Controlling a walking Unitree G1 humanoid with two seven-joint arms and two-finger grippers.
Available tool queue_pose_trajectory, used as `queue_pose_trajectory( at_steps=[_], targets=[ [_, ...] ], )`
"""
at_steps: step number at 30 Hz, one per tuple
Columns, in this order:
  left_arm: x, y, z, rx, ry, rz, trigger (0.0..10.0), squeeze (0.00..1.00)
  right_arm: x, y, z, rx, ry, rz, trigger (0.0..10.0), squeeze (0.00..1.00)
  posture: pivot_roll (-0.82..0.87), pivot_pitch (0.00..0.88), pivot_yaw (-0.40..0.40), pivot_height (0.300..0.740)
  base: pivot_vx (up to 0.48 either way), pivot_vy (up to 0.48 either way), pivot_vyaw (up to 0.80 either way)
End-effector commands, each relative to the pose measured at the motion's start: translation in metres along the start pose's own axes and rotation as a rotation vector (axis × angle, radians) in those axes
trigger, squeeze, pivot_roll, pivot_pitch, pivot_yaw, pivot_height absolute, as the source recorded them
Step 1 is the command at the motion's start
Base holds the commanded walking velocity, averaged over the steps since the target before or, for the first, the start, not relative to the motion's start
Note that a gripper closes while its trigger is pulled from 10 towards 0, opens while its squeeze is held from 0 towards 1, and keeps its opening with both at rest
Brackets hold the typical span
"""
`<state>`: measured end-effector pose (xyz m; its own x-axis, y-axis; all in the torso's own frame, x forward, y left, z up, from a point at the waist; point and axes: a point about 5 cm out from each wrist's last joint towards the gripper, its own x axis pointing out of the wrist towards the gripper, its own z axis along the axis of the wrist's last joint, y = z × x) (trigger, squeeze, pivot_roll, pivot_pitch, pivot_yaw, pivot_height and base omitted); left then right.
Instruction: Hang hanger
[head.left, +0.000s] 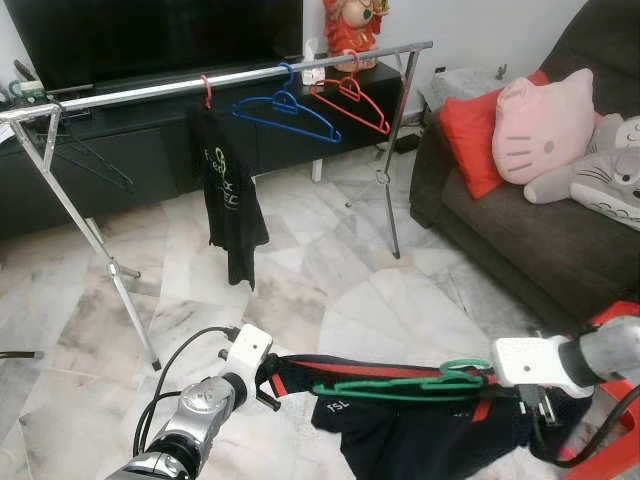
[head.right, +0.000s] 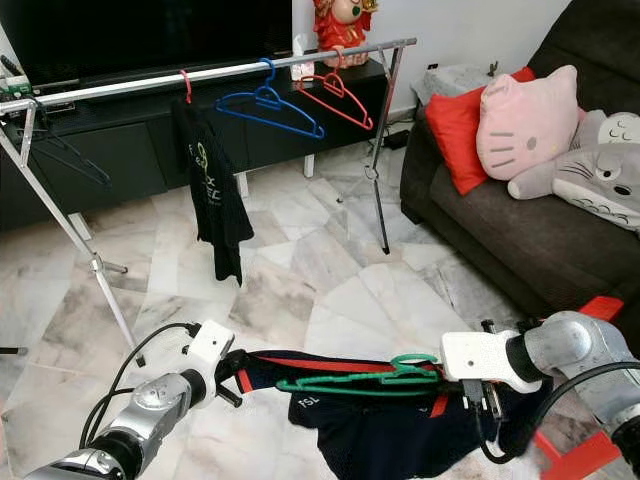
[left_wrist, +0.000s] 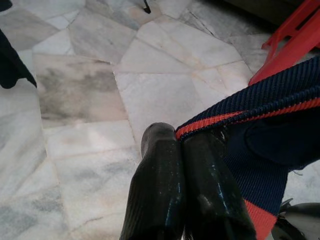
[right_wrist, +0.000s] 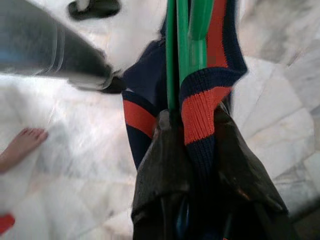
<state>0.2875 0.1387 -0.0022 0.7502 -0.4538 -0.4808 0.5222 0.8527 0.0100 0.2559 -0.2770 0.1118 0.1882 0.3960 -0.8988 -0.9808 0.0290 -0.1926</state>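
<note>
My left fingers (head.left: 268, 385) are pressed together on the collar edge of the navy shirt (head.left: 420, 440), its red trim pinched between the 2 tips. The green hanger (head.left: 400, 385) lies partly threaded through the neck, stretched level between my arms, low over the marble floor (head.left: 320, 270). My right fingers (right_wrist: 200, 150) clamp the far end — hanger wire and knit collar both caught in the grip. I judge the shirt is only partly on the hanger and the hanger's free left end goes into the neck next, then the lift: raise it and bring the hook over the rail (head.left: 250, 78), in the free stretch beside the black shirt (head.left: 228, 195). My right wrist view catches a person's bare foot (right_wrist: 20, 147) nearby — the head views miss it.
</note>
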Motion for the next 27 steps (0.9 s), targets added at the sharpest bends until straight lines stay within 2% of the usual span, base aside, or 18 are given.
queue_pose_trajectory(
  at_steps=[1, 5, 10, 13, 17, 22, 26, 27],
  targets=[
    [-0.020, 0.041, -0.011, -0.001, 0.069, 0.202, 10.0, 0.00, -0.024, 0.008, -0.038, 0.073, 0.230, 0.023, 0.0, 0.00, -0.19, 0.000, -0.036, 0.740, 0.000, 0.000, 0.00],
    [-0.017, 0.044, 0.003, 0.000, 0.022, 0.185, 10.0, 0.00, -0.017, 0.007, -0.039, 0.055, 0.257, -0.002, 0.0, 0.00, -0.19, 0.000, -0.037, 0.740, 0.000, 0.000, 0.00],
    [-0.009, 0.036, 0.023, 0.035, -0.037, 0.040, 10.0, 0.00, -0.010, -0.004, -0.035, 0.020, 0.280, -0.095, 0.0, 0.00, -0.18, 0.000, -0.036, 0.740, 0.000, 0.000, 0.00],
    [-0.008, 0.033, 0.027, 0.050, -0.045, 0.006, 10.0, 0.00, -0.007, -0.008, -0.031, 0.032, 0.242, -0.137, 0.0, 0.00, -0.18, 0.000, -0.035, 0.740, 0.000, 0.000, 0.00],
    [-0.007, 0.030, 0.026, 0.073, -0.036, -0.024, 10.0, 0.00, -0.005, -0.010, -0.024, 0.050, 0.154, -0.167, 0.0, 0.00, -0.18, 0.000, -0.032, 0.740, 0.000, 0.000, 0.00],
    [-0.007, 0.020, 0.015, 0.092, -0.001, -0.072, 10.0, 0.00, -0.006, -0.011, -0.018, 0.099, 0.056, -0.195, 0.0, 0.00, -0.19, 0.000, -0.029, 0.740, 0.000, 0.000, 0.00],
    [-0.007, 0.019, 0.014, 0.096, 0.004, -0.082, 10.0, 0.00, -0.003, -0.009, -0.019, 0.090, 0.068, -0.186, 0.0, 0.00, -0.19, 0.000, -0.030, 0.740, 0.000, 0.000, 0.00],
    [-0.007, 0.019, 0.014, 0.096, 0.004, -0.080, 10.0, 0.00, -0.001, -0.008, -0.023, 0.081, 0.107, -0.176, 0.0, 0.00, -0.18, 0.000, -0.031, 0.740, 0.000, 0.000, 0.00]
  ],
)
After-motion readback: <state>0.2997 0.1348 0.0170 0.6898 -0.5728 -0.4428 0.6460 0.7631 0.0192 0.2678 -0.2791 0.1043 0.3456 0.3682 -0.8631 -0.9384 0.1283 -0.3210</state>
